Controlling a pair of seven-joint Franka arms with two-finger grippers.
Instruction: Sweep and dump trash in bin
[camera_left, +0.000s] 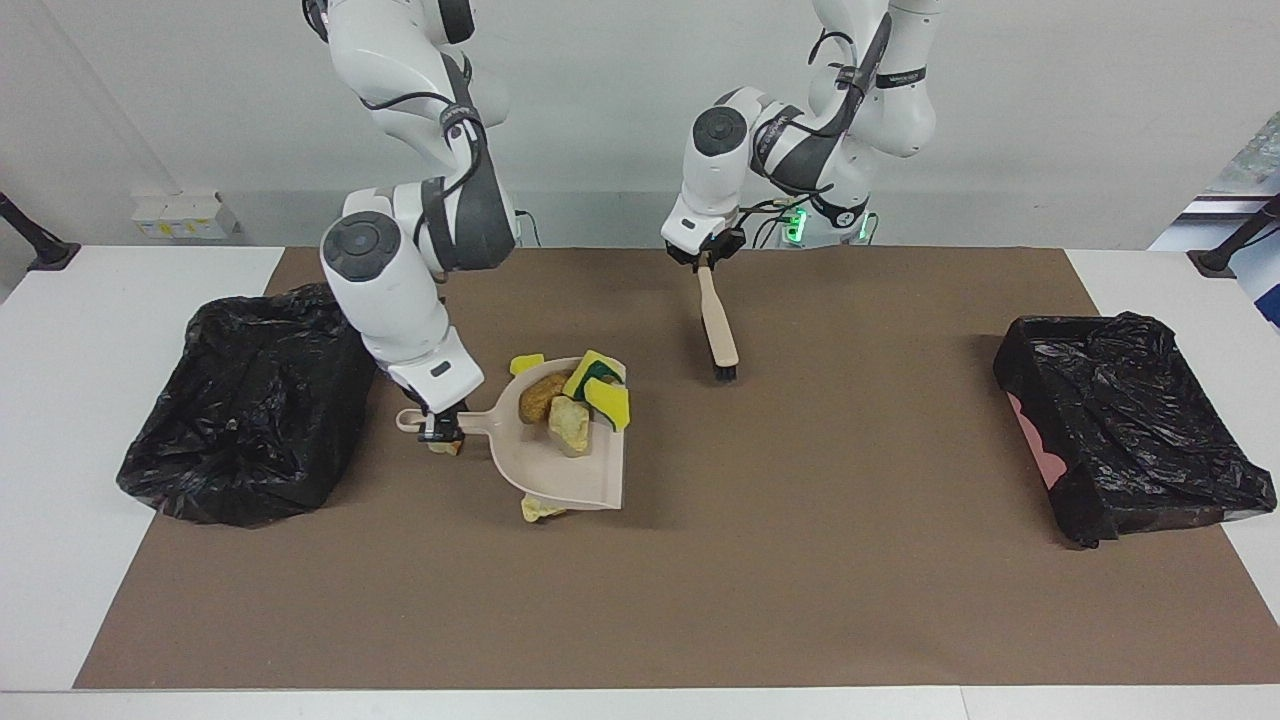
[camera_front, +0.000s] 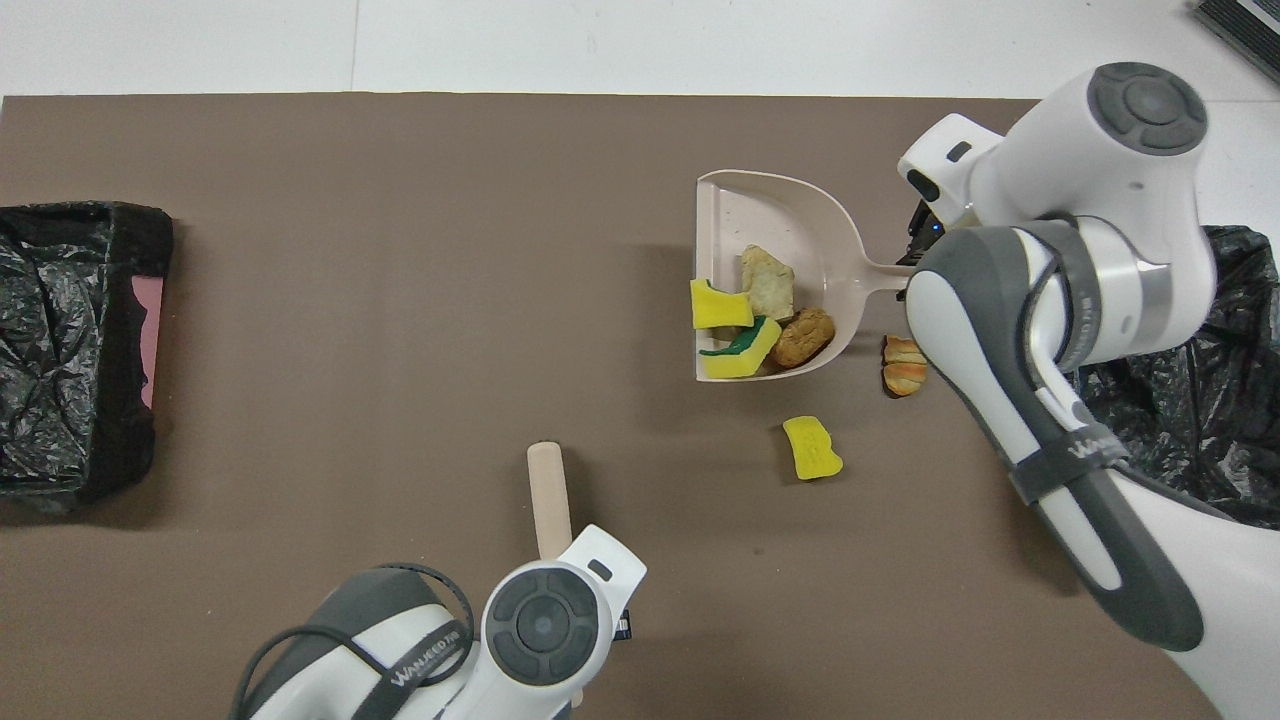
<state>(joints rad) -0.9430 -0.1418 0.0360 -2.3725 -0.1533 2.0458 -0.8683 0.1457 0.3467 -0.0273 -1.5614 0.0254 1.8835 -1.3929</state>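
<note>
Now right pincer (camera_left: 440, 428) grips dustpan (camera_left: 560, 462) handle, lifted beside bin (camera_left: 250, 400); left pincer (camera_left: 703, 262) clamps brush (camera_left: 717, 325).

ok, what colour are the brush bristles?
Black, on the brush with its beige handle. The facing view shows it best.

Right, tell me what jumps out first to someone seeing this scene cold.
The beige dustpan loaded with yellow sponge chunks and bread-like lumps catches the eye first, held up by its handle in the right gripper beside the black-lined bin at the right arm's end. Next, the left gripper holds the brush raised over the mat, close to the robots. One yellow chunk lies loose on the mat.
</note>
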